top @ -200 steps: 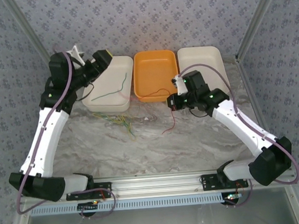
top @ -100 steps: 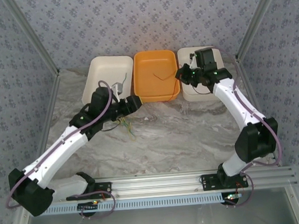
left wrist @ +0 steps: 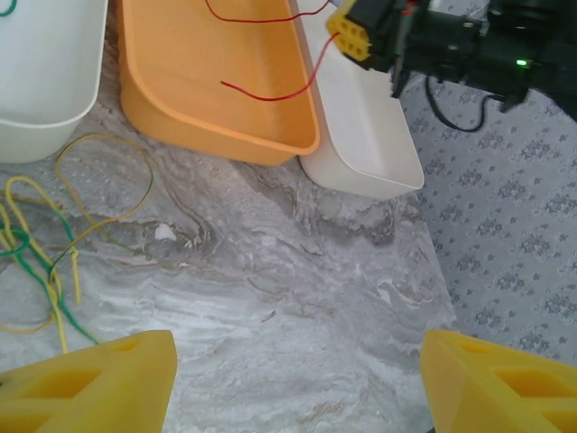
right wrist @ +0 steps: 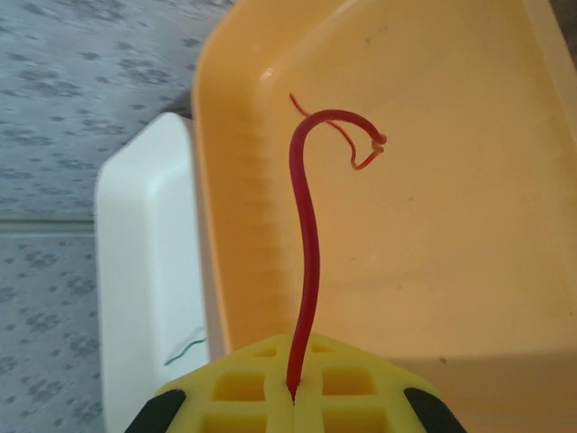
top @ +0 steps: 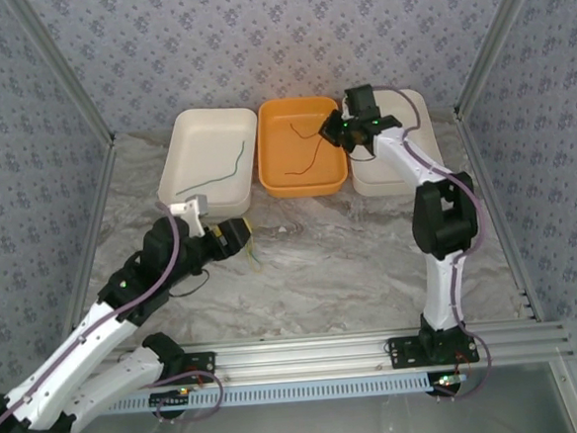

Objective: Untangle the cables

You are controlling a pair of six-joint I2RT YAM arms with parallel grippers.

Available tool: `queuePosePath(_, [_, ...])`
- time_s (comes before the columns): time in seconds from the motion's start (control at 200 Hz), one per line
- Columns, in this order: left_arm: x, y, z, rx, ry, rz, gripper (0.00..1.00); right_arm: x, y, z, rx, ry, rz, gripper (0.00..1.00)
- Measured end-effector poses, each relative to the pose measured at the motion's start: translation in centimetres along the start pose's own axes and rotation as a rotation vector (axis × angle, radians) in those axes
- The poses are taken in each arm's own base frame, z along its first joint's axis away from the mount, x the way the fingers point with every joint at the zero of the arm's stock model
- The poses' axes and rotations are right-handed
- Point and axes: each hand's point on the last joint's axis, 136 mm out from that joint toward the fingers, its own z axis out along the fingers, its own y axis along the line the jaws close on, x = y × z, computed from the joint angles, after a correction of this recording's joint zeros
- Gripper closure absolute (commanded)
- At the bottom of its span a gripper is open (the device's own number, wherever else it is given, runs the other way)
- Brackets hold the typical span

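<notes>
my right gripper [top: 334,131] pinches the red wire [right wrist: 302,244], dangling it over the orange tray [top: 304,189] at far centre, so next i should release it there, while my left gripper [top: 238,232] hangs wide and empty by the yellow-green tangle [left wrist: 45,253] on the near-left table [top: 351,262].

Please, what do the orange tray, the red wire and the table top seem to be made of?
The orange tray is probably plastic, smooth and matt: one even colour, rounded moulded rim. The red wire looks like thin wire in a glossy plastic coat: it shines and holds a curve. The table top has grey veins like marble, but may be a printed sheet.
</notes>
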Motion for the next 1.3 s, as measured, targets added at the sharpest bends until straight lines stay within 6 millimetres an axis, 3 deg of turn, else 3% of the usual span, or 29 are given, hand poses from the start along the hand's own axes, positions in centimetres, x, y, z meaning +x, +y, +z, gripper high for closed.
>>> queuePosePath(0.15, [0.5, 0.8, -1.4, -0.011, -0.004, 0.01, 0.28, 1.7, -2.5, 4.8, 0.053, 0.055, 0.013, 1.0])
queuePosePath(0.235, [0.5, 1.0, -1.5, -0.018, -0.005, 0.011, 0.27, 2.8, -3.6, 6.4, 0.084, 0.083, 0.015, 1.0])
queuePosePath(0.395, [0.8, 1.5, -1.2, -0.046, 0.007, 0.011, 0.26, 4.7, -4.1, 6.8, 0.137, 0.12, 0.003, 0.58])
queuePosePath(0.515, [1.6, 3.1, 0.0, -0.126, 0.045, 0.013, 0.26, 5.3, -3.7, 6.3, 0.172, 0.108, -0.057, 0.45])
queuePosePath(0.65, [3.1, 5.8, 1.5, -0.261, 0.11, 0.018, 0.27, 5.4, -1.9, 3.1, 0.2, 0.051, -0.136, 0.43])
queuePosePath(0.824, [4.4, 9.3, 2.5, -0.428, 0.17, 0.016, 0.29, 4.6, 4.1, -5.1, 0.136, -0.102, -0.251, 0.45])
queuePosePath(0.914, [4.7, 11.5, 2.8, -0.513, 0.196, -0.016, 0.32, 5.4, 6.5, -8.8, 0.081, -0.154, -0.291, 0.5])
queuePosePath(0.974, [4.5, 12.9, 3.1, -0.552, 0.196, -0.057, 0.34, 7.1, 7.4, -10.4, 0.047, -0.164, -0.318, 0.5])
queuePosePath(1.049, [4.7, 15.1, 3.2, -0.589, 0.194, -0.123, 0.38, 10.6, 7.6, -10.3, 0.019, -0.129, -0.347, 0.51])
queuePosePath(1.104, [5.1, 16.6, 3.3, -0.608, 0.197, -0.178, 0.39, 14.0, 7.2, -9.1, 0.009, -0.077, -0.358, 0.5])
queuePosePath(1.199, [5.8, 18.9, 3.6, -0.623, 0.2, -0.259, 0.4, 20.5, 4.5, -5.9, 0.044, 0.048, -0.368, 0.49])
queuePosePath(1.299, [6.1, 19.9, 4.4, -0.602, 0.192, -0.312, 0.4, 25.2, 1.7, -2.8, 0.093, 0.15, -0.359, 0.49])
